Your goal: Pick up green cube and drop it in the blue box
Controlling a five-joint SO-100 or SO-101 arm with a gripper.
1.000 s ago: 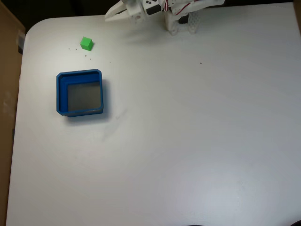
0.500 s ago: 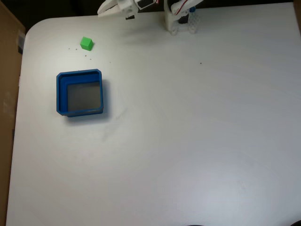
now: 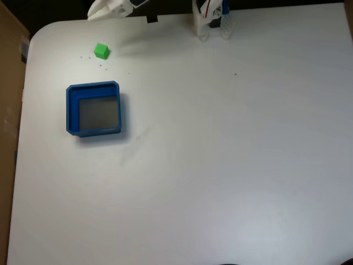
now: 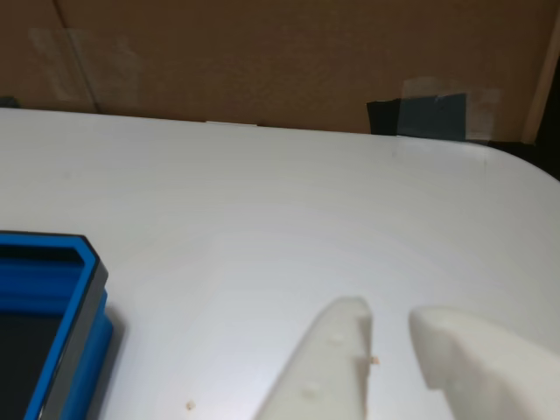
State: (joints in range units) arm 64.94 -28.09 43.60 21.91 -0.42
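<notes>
In the fixed view the white bench (image 3: 220, 165) carries the green cube (image 3: 101, 51) near its upper left corner, resting flat on the surface with a few tiny dark specks scattered just beside it. Below the cube, apart from it, sits the blue box (image 3: 94, 109), its thick blue walls framing a grey floor that holds nothing, its chamfered corner at the upper right. The white claw (image 3: 95, 14) hangs at the top edge of this view, above and slightly left of the cube, well clear of it and carrying nothing; the arm's base (image 3: 211, 22) stands further right along the same edge. In the other view the claw (image 4: 389, 324) enters from the bottom, its two white fingers (image 4: 324, 367) parted by a narrow gap with bare bench visible between them, so it stands slightly open and empty. The blue box (image 4: 74, 341) shows its corner at the lower left of that view, and a brown cardboard wall (image 4: 262, 61) with a patch of dark tape (image 4: 429, 118) rises behind the bench's far edge.
</notes>
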